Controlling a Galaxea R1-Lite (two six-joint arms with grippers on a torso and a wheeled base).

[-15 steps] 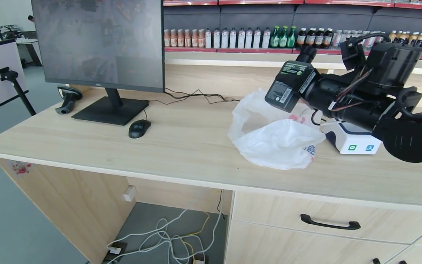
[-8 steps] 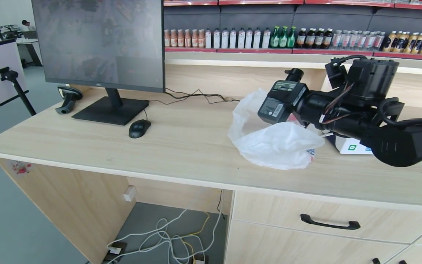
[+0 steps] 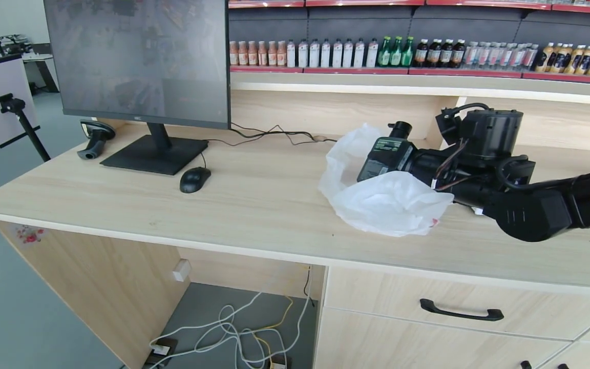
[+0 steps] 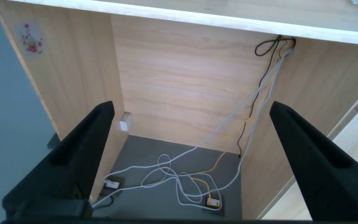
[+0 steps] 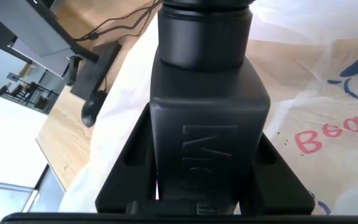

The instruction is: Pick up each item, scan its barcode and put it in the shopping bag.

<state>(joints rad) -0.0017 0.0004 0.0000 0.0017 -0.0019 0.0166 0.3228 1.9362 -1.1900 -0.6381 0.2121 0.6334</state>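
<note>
A black bottle (image 3: 383, 156) with a black cap and a barcode label is held tilted with its cap up in my right gripper (image 3: 402, 160), which is shut on it. The bottle's lower end sits in the open mouth of the white plastic shopping bag (image 3: 387, 202) on the counter's right part. The right wrist view looks at the bottle (image 5: 207, 124) with a finger on each side and the bag (image 5: 334, 118) around it. In front of the counter, my left gripper (image 4: 194, 155) is held open with nothing between its fingers.
A monitor (image 3: 139, 61), a mouse (image 3: 194, 179) and a handheld scanner (image 3: 95, 137) stand on the counter's left part. Cables (image 3: 274, 134) run behind the bag. Loose cables (image 4: 185, 183) lie on the floor under the counter. Shelves of drinks (image 3: 356, 53) line the back wall.
My right arm has come down and slightly left with the bottle, from well above the bag into its mouth. The white box beside the bag is now hidden behind the arm.
</note>
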